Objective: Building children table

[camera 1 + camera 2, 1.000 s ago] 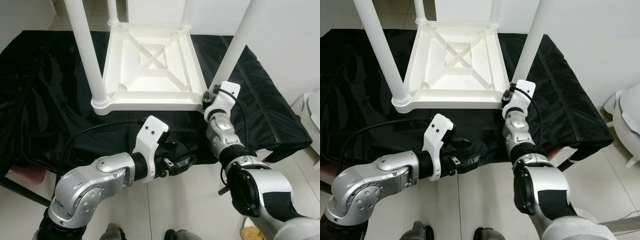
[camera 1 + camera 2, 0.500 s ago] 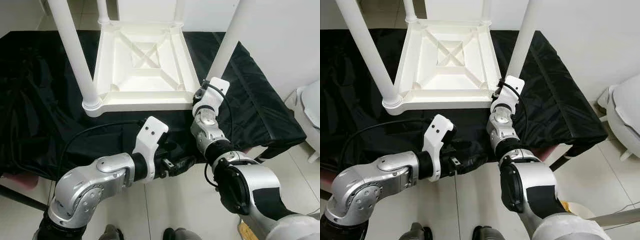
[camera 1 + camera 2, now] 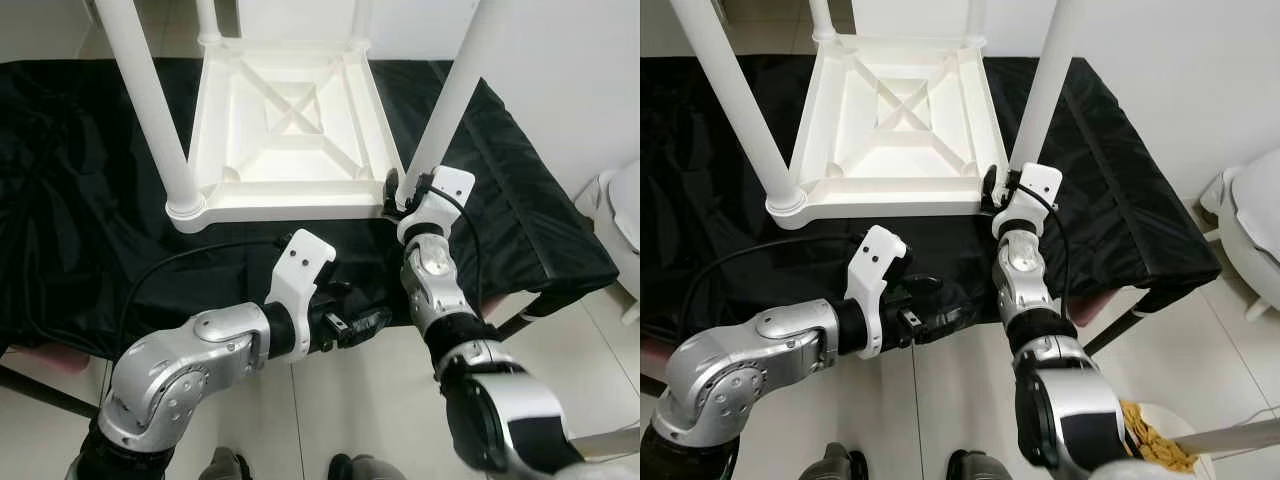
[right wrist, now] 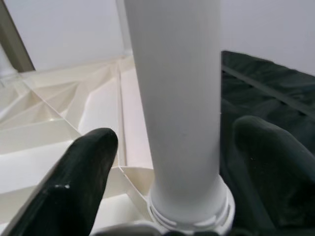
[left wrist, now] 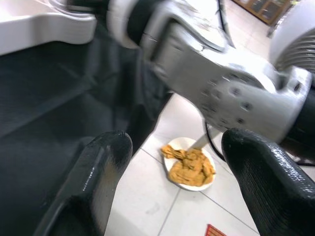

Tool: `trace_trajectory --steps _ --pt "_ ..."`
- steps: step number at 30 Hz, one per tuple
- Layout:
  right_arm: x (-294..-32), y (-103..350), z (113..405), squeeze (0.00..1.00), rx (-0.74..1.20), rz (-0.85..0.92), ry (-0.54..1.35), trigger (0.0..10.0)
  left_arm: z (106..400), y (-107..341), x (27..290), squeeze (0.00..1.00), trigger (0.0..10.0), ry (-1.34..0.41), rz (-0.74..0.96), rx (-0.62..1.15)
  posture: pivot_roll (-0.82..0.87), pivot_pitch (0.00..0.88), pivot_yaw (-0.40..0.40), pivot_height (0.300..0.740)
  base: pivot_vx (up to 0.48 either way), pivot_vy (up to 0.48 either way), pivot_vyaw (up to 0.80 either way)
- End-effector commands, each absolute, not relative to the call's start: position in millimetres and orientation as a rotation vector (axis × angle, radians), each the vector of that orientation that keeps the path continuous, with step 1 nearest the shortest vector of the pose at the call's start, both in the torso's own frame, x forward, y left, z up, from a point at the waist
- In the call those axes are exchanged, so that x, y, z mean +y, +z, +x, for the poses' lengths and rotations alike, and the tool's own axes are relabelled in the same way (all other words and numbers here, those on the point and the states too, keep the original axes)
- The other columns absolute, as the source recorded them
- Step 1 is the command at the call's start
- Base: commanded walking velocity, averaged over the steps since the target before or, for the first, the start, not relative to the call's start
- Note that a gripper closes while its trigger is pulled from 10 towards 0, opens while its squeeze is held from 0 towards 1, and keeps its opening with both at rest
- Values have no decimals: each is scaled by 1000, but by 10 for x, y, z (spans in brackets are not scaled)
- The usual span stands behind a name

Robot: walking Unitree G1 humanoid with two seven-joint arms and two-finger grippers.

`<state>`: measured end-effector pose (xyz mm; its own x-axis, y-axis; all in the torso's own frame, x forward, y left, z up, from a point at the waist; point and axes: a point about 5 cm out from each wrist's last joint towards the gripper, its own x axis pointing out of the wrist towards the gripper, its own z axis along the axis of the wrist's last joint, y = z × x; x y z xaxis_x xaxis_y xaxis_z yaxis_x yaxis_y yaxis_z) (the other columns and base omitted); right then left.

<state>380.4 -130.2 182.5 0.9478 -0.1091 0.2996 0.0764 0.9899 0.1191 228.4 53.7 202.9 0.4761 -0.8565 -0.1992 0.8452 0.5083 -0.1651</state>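
Your right gripper [image 4: 162,177] straddles the table leg [image 4: 177,98], fingers spread, not touching.
Left gripper [image 5: 172,162] gapes empty beside the upturned table [image 3: 290,130].

A bench draped in black cloth [image 3: 80,210] carries the upturned white children's table [image 3: 290,130] — legs [image 3: 150,105] pointing up.
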Motion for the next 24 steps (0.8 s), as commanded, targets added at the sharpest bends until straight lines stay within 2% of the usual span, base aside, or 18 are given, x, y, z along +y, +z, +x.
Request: trace_trajectory --steps 1,3,4,8,12,14,24 --pt "-1300 1810 3773 1000 -321 97 -86 10000 2314 2027 556 0 10000 -1031 -39 265 36 137 -24 740 0 0 0" --pt "-1305 1804 3753 1000 -328 91 -82 10000 2333 2028 567 0 10000 -1020 -39 262 35 134 -25 740 0 0 0" --pt "-1317 1769 3707 0 -326 90 -68 10000 2398 2036 612 0 10000 -987 -44 253 33 135 -30 740 0 0 0" --pt "-1348 1707 3618 0 -305 100 -46 10000 2634 2082 812 0 10000 -888 -36 224 30 138 -29 740 0 0 0" --pt "-1360 1723 3592 0 -308 92 -39 10000 2720 2107 880 0 10000 -859 -19 212 28 142 -29 740 0 0 0" --pt "-1400 1757 3567 0 -318 45 -33 10000 2895 2163 984 0 10000 -806 23 177 23 147 -22 740 0 0 0" --pt "-1492 1817 3492 0 -355 -11 29 10000 3240 2292 1120 0 10000 -671 76 84 7 150 -12 740 0 0 0"
